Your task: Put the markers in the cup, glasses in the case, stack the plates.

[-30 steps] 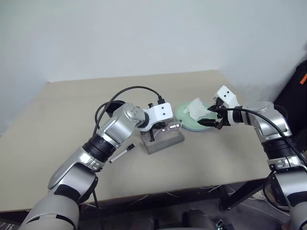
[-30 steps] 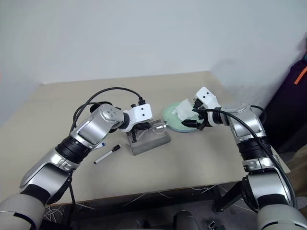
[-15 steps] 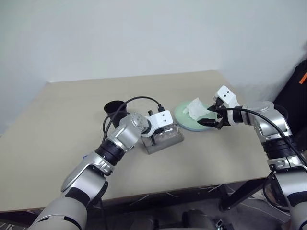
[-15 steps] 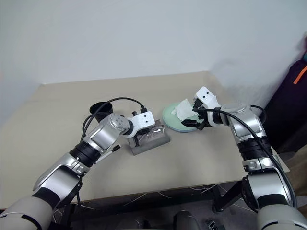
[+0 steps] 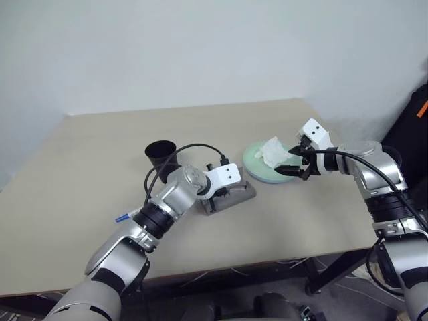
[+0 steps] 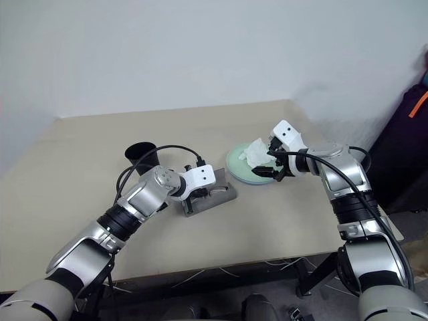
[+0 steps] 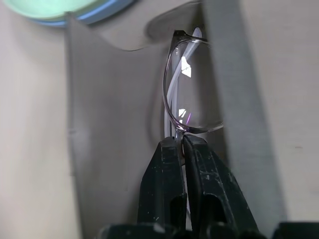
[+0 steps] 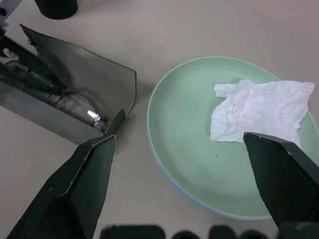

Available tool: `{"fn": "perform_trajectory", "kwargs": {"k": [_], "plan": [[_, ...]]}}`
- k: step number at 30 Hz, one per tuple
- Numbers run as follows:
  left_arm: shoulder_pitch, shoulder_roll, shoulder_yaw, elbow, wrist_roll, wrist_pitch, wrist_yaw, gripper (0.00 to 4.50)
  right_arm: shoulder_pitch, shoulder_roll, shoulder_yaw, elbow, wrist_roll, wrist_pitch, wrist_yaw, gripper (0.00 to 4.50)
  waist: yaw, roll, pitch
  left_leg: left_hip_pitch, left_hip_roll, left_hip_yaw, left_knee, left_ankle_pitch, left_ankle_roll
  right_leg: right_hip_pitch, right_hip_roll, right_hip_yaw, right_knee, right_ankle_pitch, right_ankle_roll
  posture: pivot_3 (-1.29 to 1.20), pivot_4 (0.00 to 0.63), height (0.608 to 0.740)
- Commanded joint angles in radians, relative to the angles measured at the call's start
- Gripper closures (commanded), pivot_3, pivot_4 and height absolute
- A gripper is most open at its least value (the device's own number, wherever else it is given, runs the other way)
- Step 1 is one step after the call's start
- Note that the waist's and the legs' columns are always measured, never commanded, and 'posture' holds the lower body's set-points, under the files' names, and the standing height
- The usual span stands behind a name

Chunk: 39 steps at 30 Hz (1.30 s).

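My left gripper [image 7: 180,144] is shut on the glasses [image 7: 192,92], pinching the thin frame beside one clear lens. It holds them low inside the grey case [image 5: 231,197], between the walls. The black cup [image 5: 160,155] stands upright just behind and left of the case. The pale green plate [image 8: 194,149] lies on the light blue plate [image 8: 167,183], whose rim shows beneath it. My right gripper [image 5: 294,165] hovers open over the plates' right edge, holding nothing. A blue-capped marker [image 5: 122,217] peeks out beside my left forearm.
A crumpled white tissue [image 5: 273,150] lies on the green plate. The beige table [image 5: 80,160] ends at a white wall behind. A dark object with an orange mark [image 5: 418,127] stands off the table's right edge.
My left gripper has sunk with the glasses, from above the case down into it. The forearm dropped, uncovering the cup and hiding the black-capped marker. The right arm has kept still.
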Motion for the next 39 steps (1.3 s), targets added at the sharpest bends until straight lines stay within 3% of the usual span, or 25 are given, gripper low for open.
{"fn": "perform_trajectory", "kwargs": {"k": [1,10,14,22,28,32,35,39], "plan": [[0.012,0.008,-0.005,-0.032,0.004,0.015,-0.038,4.45,-0.037,-0.004,-0.017,-0.037,0.011,-0.009,-0.005,0.03,0.0,0.0,0.0,0.0,0.0,0.0,0.0,0.0,0.0,0.0,0.0,0.0,0.0,0.0,0.0,0.0,0.0,0.732],[0.017,0.04,-0.009,-0.08,0.014,-0.004,-0.096,4.45,-0.041,0.002,-0.012,-0.023,0.006,-0.021,-0.007,0.03,0.0,0.0,0.0,0.0,0.0,0.0,0.0,0.0,0.0,0.0,0.0,0.0,0.0,0.0,0.0,0.0,0.0,0.732],[-0.01,0.044,0.032,-0.097,0.006,-0.009,-0.092,3.55,-0.042,0.002,-0.011,-0.018,0.005,-0.026,-0.006,0.03,0.0,0.0,0.0,0.0,0.0,0.0,0.0,0.0,0.0,0.0,0.0,0.0,0.0,0.0,0.0,0.0,0.0,0.732],[-0.051,0.056,0.149,-0.202,-0.039,0.062,-0.082,0.86,-0.045,-0.016,-0.019,0.004,0.012,-0.054,0.023,0.03,0.0,0.0,0.0,0.0,0.0,0.0,0.0,0.0,0.0,0.0,0.0,0.0,0.0,0.0,0.0,0.0,0.0,0.732],[-0.081,0.083,0.252,-0.229,-0.081,0.103,-0.062,0.86,-0.016,-0.052,-0.075,-0.018,0.095,-0.108,0.132,0.03,0.0,0.0,0.0,0.0,0.0,0.0,0.0,0.0,0.0,0.0,0.0,0.0,0.0,0.0,0.0,0.0,0.0,0.732],[-0.106,0.088,0.291,-0.134,-0.081,0.058,-0.009,0.86,0.015,-0.095,-0.107,-0.026,0.163,-0.146,0.247,0.03,0.0,0.0,0.0,0.0,0.0,0.0,0.0,0.0,0.0,0.001,0.0,0.0,0.0,0.0,0.0,0.0,0.0,0.732],[-0.118,0.069,0.294,-0.044,-0.07,0.012,0.043,1.46,0.036,-0.12,-0.145,-0.043,0.232,-0.168,0.331,0.03,0.001,0.0,0.0,0.0,0.0,0.0,0.001,0.0,0.0,0.001,0.0,0.0,0.0,0.0,0.0,0.0,0.0,0.732],[-0.115,0.047,0.268,0.05,-0.034,-0.061,0.115,2.8,0.065,-0.145,-0.179,-0.074,0.298,-0.174,0.403,0.03,0.001,0.0,0.0,0.001,0.0,0.0,0.001,0.0,0.0,0.002,0.0,0.0,0.0,0.0,0.0,0.0,0.0,0.732]]}}
